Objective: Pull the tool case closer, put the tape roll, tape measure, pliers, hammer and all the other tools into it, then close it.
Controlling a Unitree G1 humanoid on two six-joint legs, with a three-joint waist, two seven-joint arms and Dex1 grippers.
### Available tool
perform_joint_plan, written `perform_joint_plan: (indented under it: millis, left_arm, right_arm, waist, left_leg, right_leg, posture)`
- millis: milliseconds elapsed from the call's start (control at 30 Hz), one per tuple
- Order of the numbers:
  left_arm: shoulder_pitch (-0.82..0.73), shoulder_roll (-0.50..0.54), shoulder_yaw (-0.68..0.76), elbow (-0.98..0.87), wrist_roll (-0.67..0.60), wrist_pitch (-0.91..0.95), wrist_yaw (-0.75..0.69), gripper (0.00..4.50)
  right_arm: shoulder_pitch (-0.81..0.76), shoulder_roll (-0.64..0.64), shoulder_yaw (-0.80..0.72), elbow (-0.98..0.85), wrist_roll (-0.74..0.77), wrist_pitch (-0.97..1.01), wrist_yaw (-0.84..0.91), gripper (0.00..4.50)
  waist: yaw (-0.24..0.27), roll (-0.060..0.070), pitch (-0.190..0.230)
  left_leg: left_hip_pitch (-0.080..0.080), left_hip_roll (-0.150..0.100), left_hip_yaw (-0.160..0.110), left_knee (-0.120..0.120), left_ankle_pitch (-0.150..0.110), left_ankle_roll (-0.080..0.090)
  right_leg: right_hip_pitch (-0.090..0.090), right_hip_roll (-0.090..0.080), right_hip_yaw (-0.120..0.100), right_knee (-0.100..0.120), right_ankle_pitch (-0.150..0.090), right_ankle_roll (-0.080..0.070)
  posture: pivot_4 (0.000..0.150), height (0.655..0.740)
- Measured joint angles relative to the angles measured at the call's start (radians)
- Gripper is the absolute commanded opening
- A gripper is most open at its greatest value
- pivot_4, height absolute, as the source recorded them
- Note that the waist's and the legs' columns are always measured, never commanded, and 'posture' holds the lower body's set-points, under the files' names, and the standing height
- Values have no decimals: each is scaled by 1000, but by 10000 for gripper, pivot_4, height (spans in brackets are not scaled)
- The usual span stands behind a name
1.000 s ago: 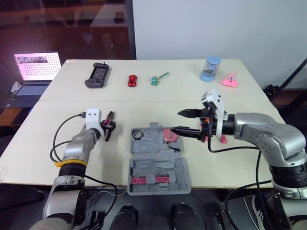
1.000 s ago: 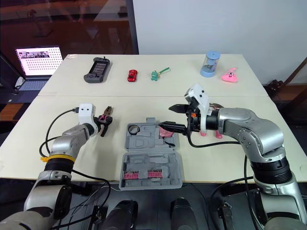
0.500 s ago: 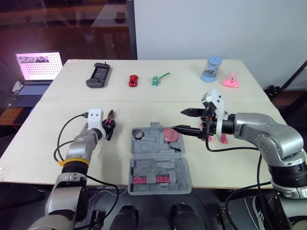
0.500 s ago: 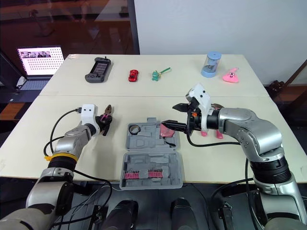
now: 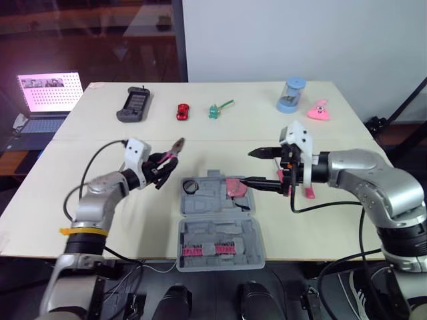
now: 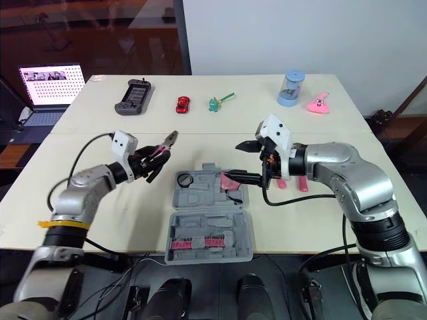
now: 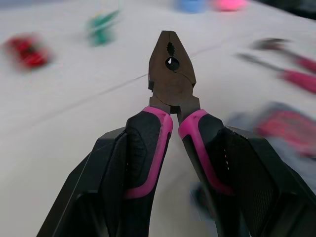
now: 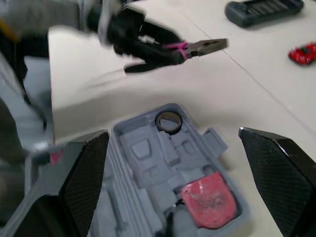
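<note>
Two arms: L jaws pinching pliers (image 5: 172,151) (off the table (image 5: 267,127)), R jaws spread over tool case (image 5: 200,200)

We log: worktop (image 5: 267,127) evenly bright, shadows soft and short. Dark glass (image 5: 100,40) carries faint reflections; laptop screen (image 5: 44,92) glows. Left wrist view: pliers (image 7: 172,74) crisp, background smeared. Right wrist view: left arm (image 8: 49,15) blurred.

You are looking at a pale table (image 5: 253,127) standing before a white wall (image 5: 300,40). Behind the table's far left corner, dark glass (image 5: 100,40) is catching reflections. Beyond the table's left edge, a laptop (image 5: 50,92) is glowing.
</note>
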Motion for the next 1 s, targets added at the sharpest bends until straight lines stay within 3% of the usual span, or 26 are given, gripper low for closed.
perform_joint_plan:
  millis: [133,267,767,900,1000]
  left_arm:
    - [30,59,-97,-131,-50,2,-249,24651]
    - [29,69,-170,-219,-81,30,-367,24622]
    - [-6,62,-200,-256,-86,63,-403,24563]
    - [-6,50,-200,-256,-86,64,-405,24523]
    - [-7,41,-201,-256,-89,71,-407,24518]
  right_arm:
    - [-36,3,30,50,-22,-75,79,45000]
    - [-50,34,79,59,-58,-141,121,45000]
    - [21,47,135,-50,-70,-107,129,45000]
    - [24,67,138,-50,-75,-107,123,30796]
    - [25,81,145,-46,-83,-111,119,14766]
  waist:
    - [-1,0,0]
    - [-1,0,0]
    - [0,0,0]
    - [0,0,0]
    - [0,0,0]
  left_leg:
    - [0,0,0,0,0,0]
    - [0,0,0,0,0,0]
    - [0,0,0,0,0,0]
    - [0,0,0,0,0,0]
    - [0,0,0,0,0,0]
  right_leg:
    - [0,0,0,0,0,0]
    - [0,0,0,0,0,0]
    - [0,0,0,0,0,0]
    - [0,0,0,0,0,0]
    - [0,0,0,0,0,0]
  posture:
    - [1500,6902]
    - [1500,6902]
    - [1500,6902]
    - [1500,6902]
    - [1500,6902]
